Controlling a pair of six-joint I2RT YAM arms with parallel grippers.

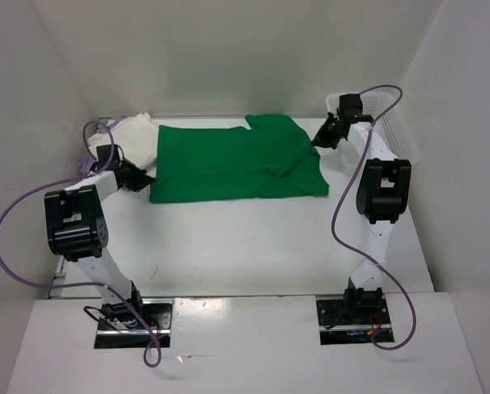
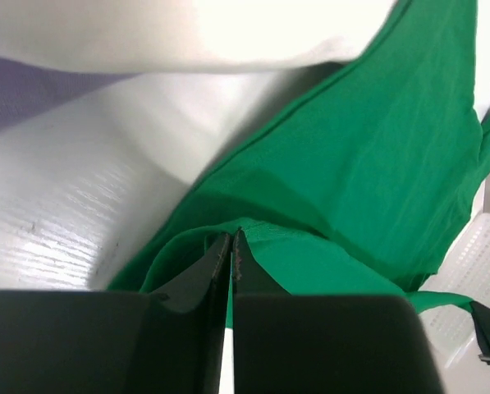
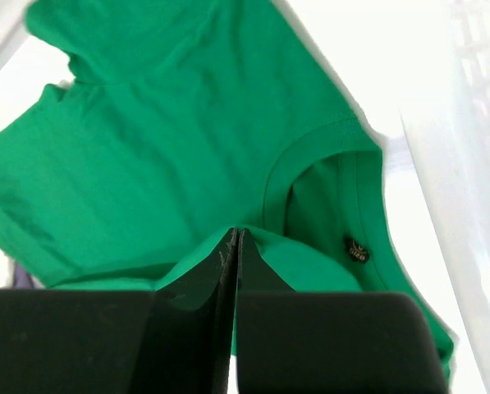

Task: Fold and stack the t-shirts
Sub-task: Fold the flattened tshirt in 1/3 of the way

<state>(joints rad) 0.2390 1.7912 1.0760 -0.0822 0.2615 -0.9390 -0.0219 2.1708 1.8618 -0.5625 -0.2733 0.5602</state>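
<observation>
From above, the green shirt (image 1: pixel 228 164) lies folded in half lengthwise on the far part of the white desk (image 1: pixel 253 246). The cream shirt (image 1: pixel 136 135) sits bunched up at its left side, touching it. A white basket (image 1: pixel 392 123) stands by the right wall. The left end effector (image 1: pixel 146 180) is down at the near left corner of the green shirt. The right end effector (image 1: pixel 316 142) is at the shirt's right edge, near the neck hole.

From the left wrist, the two black fingers (image 2: pixel 203 275) are pressed together, clenched on a little fold of the green shirt (image 2: pixel 376 156). The cloth lifts up to the tips. The rest of the shirt runs away across the desk (image 2: pixel 80 189). The cream shirt (image 2: pixel 187 33) is at the top, and the purple shirt (image 2: pixel 23 94) shows at the left, under the cream one. A bit of the basket (image 2: pixel 478 254) shows at the right.

From the right wrist, the black fingers (image 3: pixel 203 279) are clenched too, pinching a fold of the green shirt (image 3: pixel 171 123) just by the collar (image 3: pixel 306 156). A small dark tag (image 3: pixel 358 249) sits inside the neck. The basket (image 3: pixel 474 123) is blurry at the right
</observation>
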